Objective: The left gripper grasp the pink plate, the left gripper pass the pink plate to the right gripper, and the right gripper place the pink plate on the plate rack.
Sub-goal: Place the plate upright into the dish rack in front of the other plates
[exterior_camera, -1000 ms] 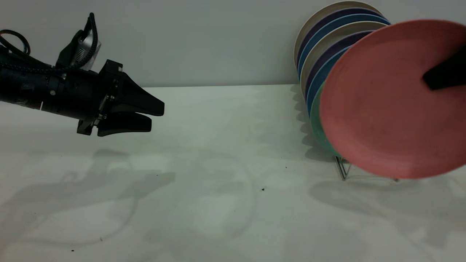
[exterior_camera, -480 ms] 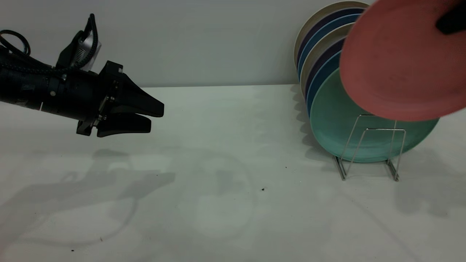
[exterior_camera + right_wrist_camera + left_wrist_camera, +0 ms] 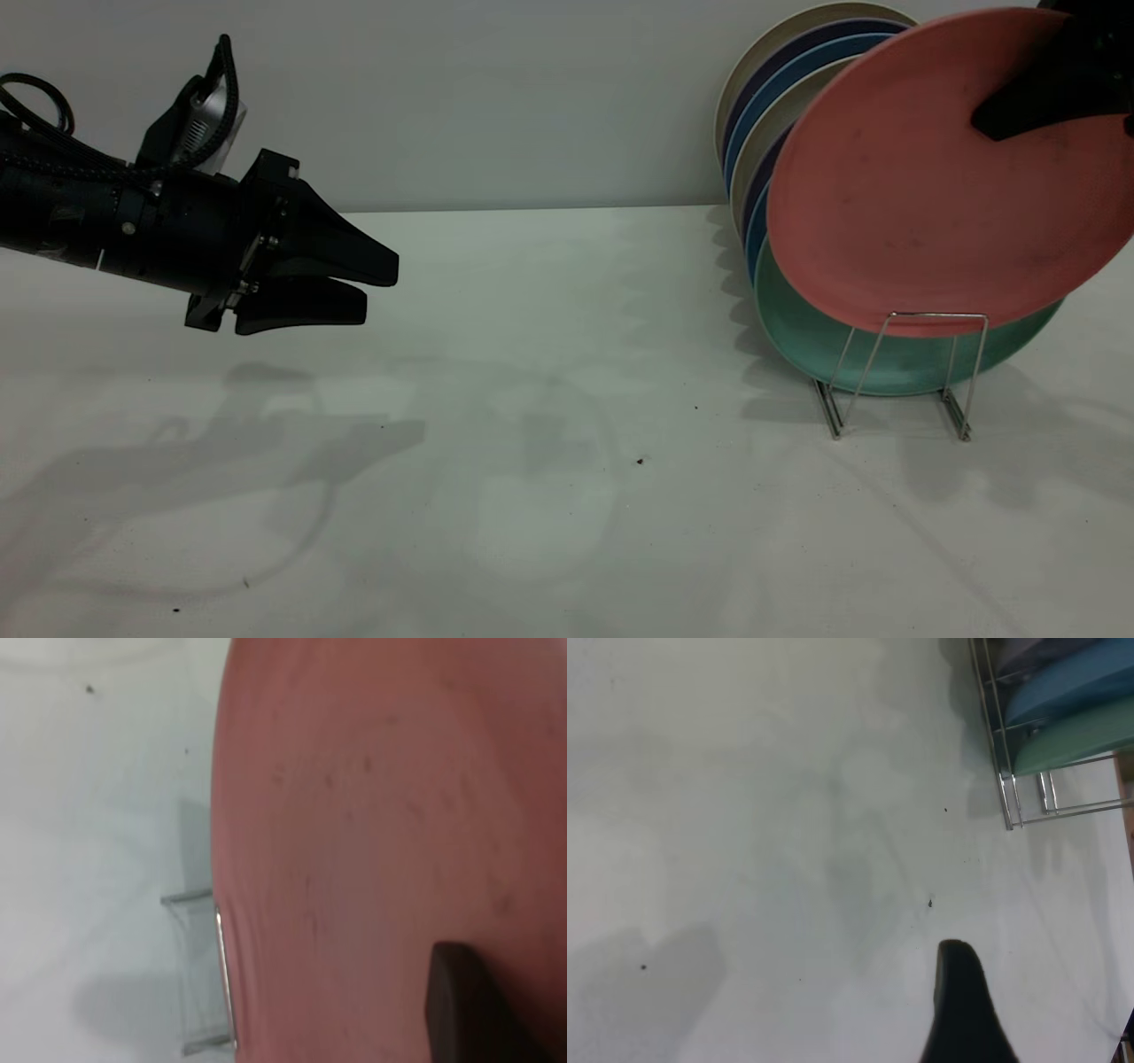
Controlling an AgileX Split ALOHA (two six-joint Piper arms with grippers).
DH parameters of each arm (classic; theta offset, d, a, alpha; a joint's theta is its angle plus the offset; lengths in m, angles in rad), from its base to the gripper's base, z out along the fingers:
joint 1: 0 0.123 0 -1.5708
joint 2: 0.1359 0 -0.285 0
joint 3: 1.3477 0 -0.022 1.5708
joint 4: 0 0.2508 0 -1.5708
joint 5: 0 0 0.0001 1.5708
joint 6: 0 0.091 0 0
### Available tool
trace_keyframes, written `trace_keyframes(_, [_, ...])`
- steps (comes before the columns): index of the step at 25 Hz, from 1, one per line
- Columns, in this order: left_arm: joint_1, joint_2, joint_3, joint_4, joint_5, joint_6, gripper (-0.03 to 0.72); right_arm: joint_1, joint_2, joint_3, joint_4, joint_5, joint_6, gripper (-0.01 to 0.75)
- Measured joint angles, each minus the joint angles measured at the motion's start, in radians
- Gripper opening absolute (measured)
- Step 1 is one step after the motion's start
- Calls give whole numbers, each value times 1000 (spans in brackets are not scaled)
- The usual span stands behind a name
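Note:
The pink plate (image 3: 921, 186) hangs tilted at the right, in front of the mint-green plate (image 3: 797, 337). Its lower edge sits just behind the top of the front loop of the plate rack (image 3: 895, 372). My right gripper (image 3: 988, 120) is shut on the plate's upper right rim, with one black finger (image 3: 1028, 102) across its front face. In the right wrist view the pink plate (image 3: 390, 815) fills most of the picture, with a finger (image 3: 456, 1001) on it and a rack wire (image 3: 221, 966) beside it. My left gripper (image 3: 368, 285) hovers at the far left, open and holding nothing.
Several plates, cream (image 3: 797, 27), purple and blue (image 3: 753, 239), stand upright in the rack behind the green one. The white table (image 3: 549, 399) spreads between the arms, and a grey wall stands behind. The left wrist view shows one finger (image 3: 961, 1010) and the rack's foot (image 3: 1010, 788).
The right gripper lifted the pink plate up and right, then brought it down and left, so its lower edge now meets the rack's front loop. The left arm has stayed still.

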Motion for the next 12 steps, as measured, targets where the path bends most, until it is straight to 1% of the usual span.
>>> trace_keyframes(7, [0,0,0,1,-1,0,500,0,32,-5,-1,-4,0,142])
trace_keyframes(12, [0,0,0,1,-3,0,500,0,70,-5,37,-10,0,142])
